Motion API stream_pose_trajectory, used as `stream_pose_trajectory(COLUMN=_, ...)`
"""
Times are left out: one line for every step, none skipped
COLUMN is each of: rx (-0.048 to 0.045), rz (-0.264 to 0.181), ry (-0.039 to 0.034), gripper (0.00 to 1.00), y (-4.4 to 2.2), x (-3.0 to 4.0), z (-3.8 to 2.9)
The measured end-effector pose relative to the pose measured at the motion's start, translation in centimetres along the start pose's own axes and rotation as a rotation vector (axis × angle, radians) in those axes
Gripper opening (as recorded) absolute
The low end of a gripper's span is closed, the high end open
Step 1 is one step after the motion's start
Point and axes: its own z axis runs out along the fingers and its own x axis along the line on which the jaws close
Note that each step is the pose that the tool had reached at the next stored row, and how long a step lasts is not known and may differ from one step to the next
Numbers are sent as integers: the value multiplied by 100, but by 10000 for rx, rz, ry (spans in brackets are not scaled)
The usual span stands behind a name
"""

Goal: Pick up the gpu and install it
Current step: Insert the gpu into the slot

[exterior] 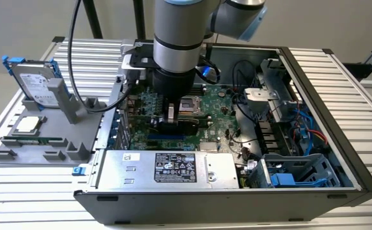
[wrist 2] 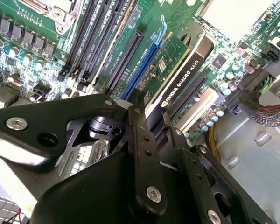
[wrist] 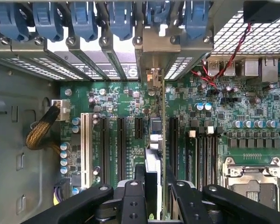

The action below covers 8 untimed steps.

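Glossy green gpu (wrist 2: 170,58) board, matt black plastic shroud, matt black metal hand (wrist 2: 144,140).

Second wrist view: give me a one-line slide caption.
Tool grips the gpu edge-on, held over the blue expansion slot on the motherboard.

Even, bright light throughout; glare whitens slot covers (wrist: 91,46) in the first wrist view, nearby black linkage slightly soft.

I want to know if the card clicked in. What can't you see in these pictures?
- Bottom edge of the flat green-and-black gpu card: hidden by the card itself in both wrist views, so seating in the slot is unclear.
- Same card in the exterior view: partly hidden behind the black gripper.
- Gripper's contact on the card: blocked by its black linkage.
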Motion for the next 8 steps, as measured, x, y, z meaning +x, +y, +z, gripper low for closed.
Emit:
stream_pose_trajectory(rx=-2, rz=1, ry=-3, gripper=0, y=2, x=0, z=5)
stream_pose_trajectory(rx=-2, rz=4, ry=-5, gripper=0, y=6, x=-1, z=12)
stream_pose_trajectory(rx=-3, rz=6, ry=-6, gripper=0, y=10, x=0, z=18)
stream_pose_trajectory(rx=-4, rz=8, ry=-7, gripper=0, y=12, x=0, z=24)
stream_pose_trajectory(rx=-4, rz=10, ry=-8, gripper=0, y=15, x=0, z=31)
stream_pose_trajectory(rx=-5, rz=13, ry=-9, gripper=0, y=18, x=-1, z=37)
stream_pose_trajectory(rx=-6, rz=13, ry=-10, gripper=0, y=19, x=-1, z=43)
stream_pose_trajectory(rx=-7, rz=14, ry=-10, gripper=0, y=20, x=-1, z=50)
